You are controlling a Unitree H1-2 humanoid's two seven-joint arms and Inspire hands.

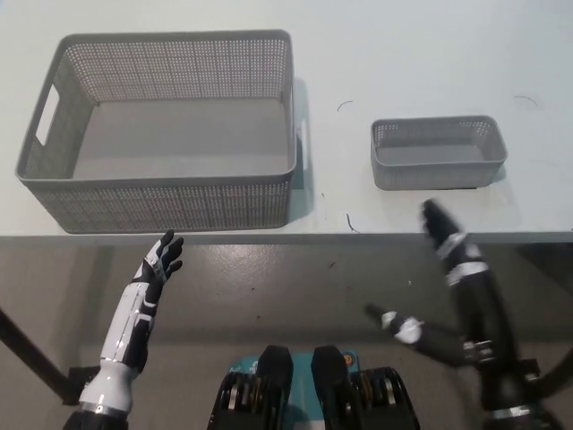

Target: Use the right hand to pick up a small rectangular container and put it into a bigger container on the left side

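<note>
Small container [438, 152] near table edge [358, 235]

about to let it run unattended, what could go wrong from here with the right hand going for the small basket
1. The right hand is at the table's near edge, short of the small basket; reaching forward, it may push the light basket away rather than grasp it.
2. The large basket has tall walls, so a low carry could catch its right rim.
3. The left hand rests just below the large basket's front; it looks clear of the path, though it is close.
</note>
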